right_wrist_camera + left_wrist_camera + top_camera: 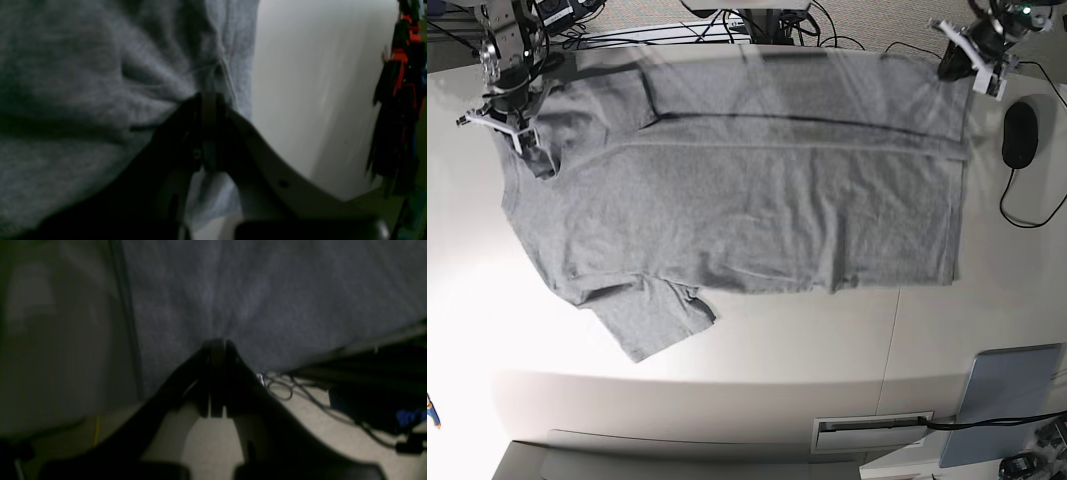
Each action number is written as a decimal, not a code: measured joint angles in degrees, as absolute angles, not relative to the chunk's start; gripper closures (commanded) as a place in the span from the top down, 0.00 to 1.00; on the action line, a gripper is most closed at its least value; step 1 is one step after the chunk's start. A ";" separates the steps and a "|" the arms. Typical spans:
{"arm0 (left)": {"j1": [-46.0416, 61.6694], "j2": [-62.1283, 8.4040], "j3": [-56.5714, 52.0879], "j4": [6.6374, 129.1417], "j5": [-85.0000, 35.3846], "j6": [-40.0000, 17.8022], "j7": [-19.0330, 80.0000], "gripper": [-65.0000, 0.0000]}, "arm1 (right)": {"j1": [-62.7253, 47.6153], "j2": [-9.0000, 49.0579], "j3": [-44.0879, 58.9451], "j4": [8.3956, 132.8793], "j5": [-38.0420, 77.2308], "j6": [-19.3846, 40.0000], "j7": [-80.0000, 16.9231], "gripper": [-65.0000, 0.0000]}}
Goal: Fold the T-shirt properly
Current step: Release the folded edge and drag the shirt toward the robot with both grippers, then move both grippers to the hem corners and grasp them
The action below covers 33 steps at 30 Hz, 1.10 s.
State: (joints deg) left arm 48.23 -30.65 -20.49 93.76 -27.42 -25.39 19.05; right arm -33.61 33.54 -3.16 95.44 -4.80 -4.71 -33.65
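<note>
In the base view the T-shirt [747, 190] is lying spread across the table [757, 350]. At upper left the right gripper [515, 128] is pinching its edge; at upper right the left gripper [957, 62] is pinching its corner, likely for a fold. The base view is also showing fabric bunching between pressed fingers.

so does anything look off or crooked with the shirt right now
Mostly tidy. The T-shirt lies spread on the table, with the right gripper and left gripper each pinching a far corner. The odd bit is the near sleeve: it sticks out at an angle, its edge bunched.
</note>
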 measured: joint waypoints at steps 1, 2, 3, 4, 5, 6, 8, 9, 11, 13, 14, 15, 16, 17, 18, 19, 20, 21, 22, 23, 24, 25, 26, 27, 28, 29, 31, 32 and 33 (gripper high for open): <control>49.19 -30.65 -21.08 93.73 -27.40 -25.82 19.05 0.00 | -34.50 33.58 -3.14 95.96 -4.82 -4.95 -33.56 0.00; 50.22 -30.68 -21.63 93.73 -27.16 -26.28 19.46 0.00 | -35.33 33.65 -3.14 96.53 -4.80 -5.34 -33.56 0.00; 50.87 -30.87 -21.58 92.97 -21.17 -24.62 27.94 0.00 | -36.21 33.65 -3.18 97.03 -5.17 -6.00 -33.52 0.00; 51.29 -30.22 -21.02 90.21 -17.02 -24.23 32.60 0.00 | -37.08 33.67 -3.18 97.30 -6.42 -6.07 -33.87 0.00; 53.08 -29.34 -21.43 89.23 -17.61 -22.96 31.66 0.00 | -37.69 33.69 -3.16 97.60 -6.87 -6.28 -34.70 0.00; 54.78 -29.45 -21.54 90.19 -18.52 -25.08 31.35 0.00 | -38.24 33.63 -3.18 98.13 -7.38 -6.46 -35.62 0.00; 52.93 -29.45 -21.32 91.88 -18.85 -24.75 31.05 0.00 | -39.92 33.32 -3.46 99.46 -8.84 -8.14 -35.55 0.00; 50.96 -29.65 -21.34 93.23 -19.14 -24.38 29.45 0.00 | -39.99 33.39 -3.49 99.94 -8.75 -8.29 -36.16 0.00; 49.23 -30.46 -21.61 96.47 -20.60 -24.29 27.16 0.00 | -40.03 33.36 -3.53 101.62 -8.34 -9.02 -37.41 0.00; 49.41 -30.55 -21.61 98.00 -19.66 -24.18 29.52 0.00 | -40.03 33.30 -3.77 104.31 -8.47 -9.67 -37.39 0.00; 49.65 -30.09 -21.58 98.85 -18.74 -23.86 31.86 0.00 | -39.97 33.30 -3.77 105.84 -9.19 -10.52 -37.04 0.00; 49.87 -29.85 -21.47 100.12 -18.76 -23.38 33.08 0.00 | -39.88 33.32 -3.77 107.42 -10.13 -11.16 -36.91 0.00; 49.47 -29.89 -21.39 102.00 -19.05 -22.50 34.33 0.00 | -39.81 33.34 -3.75 108.84 -10.85 -11.57 -36.40 0.00; 48.47 -30.06 -21.39 104.03 -19.46 -20.97 34.46 0.00 | -39.66 33.34 -3.75 110.15 -11.07 -11.68 -35.77 0.00; 47.59 -30.70 -21.56 106.37 -18.98 -20.91 37.56 0.00 | -39.68 33.34 -3.68 111.68 -11.29 -11.68 -35.31 0.00; 47.42 -31.18 -21.82 107.63 -19.64 -19.64 34.15 0.00 | -39.66 33.34 -3.49 112.75 -11.40 -11.66 -34.65 0.00; 46.83 -31.03 -22.96 109.10 -19.94 -19.27 34.09 0.00 | -39.16 33.34 -3.42 113.27 -11.33 -11.62 -34.83 0.00; 46.11 -31.05 -23.70 110.32 -19.68 -19.49 34.96 0.00 | -38.30 33.30 -3.38 113.36 -11.29 -11.62 -34.92 0.00; 45.82 -31.16 -24.36 110.96 -19.57 -19.44 35.18 0.00 | -37.34 33.28 -3.38 113.36 -11.18 -11.46 -34.92 0.00; 45.58 -31.11 -25.10 111.44 -20.03 -19.49 35.31 0.00 | -36.23 33.30 -3.38 113.36 -11.00 -11.35 -34.94 0.00; 45.15 -31.09 -25.78 111.68 -20.84 -19.51 35.55 0.00 | -34.94 33.32 -3.33 113.36 -11.03 -11.40 -34.92 0.00; 44.42 -30.98 -26.30 111.68 -22.17 -19.53 35.62 0.00 | -33.74 33.32 -3.20 113.36 -11.20 -11.49 -34.94 0.00; 43.35 -30.85 -26.52 111.63 -23.27 -19.49 35.79 0.00 | -32.60 33.32 -3.09 113.36 -11.11 -11.38 -35.18 0.00; 41.89 -30.85 -26.63 111.59 -24.53 -19.49 35.94 0.00 | -31.29 33.30 -3.09 113.36 -10.92 -11.27 -35.40 0.00; 40.45 -30.87 -26.70 111.63 -25.65 -19.27 35.70 0.00 | -29.91 33.26 -3.11 113.36 -10.83 -11.07 -35.31 0.00; 39.16 -30.96 -26.72 111.68 -26.74 -19.03 35.51 0.00 | -28.58 33.23 -3.11 113.36 -10.79 -10.96 -35.14 0.03; 36.73 -30.85 -26.70 111.68 -27.20 -17.58 35.77 0.00 | -25.98 33.23 -3.09 113.36 -10.87 -10.52 -35.16 0.17; 35.46 -30.68 -26.70 111.66 -26.96 -17.15 35.88 0.00 | -24.93 33.30 -3.09 113.36 -10.87 -10.02 -35.14 0.25; 34.17 -30.39 -26.70 111.59 -27.07 -16.71 36.03 0.00 | -24.03 33.30 -3.09 113.36 -10.87 -8.95 -35.16 0.31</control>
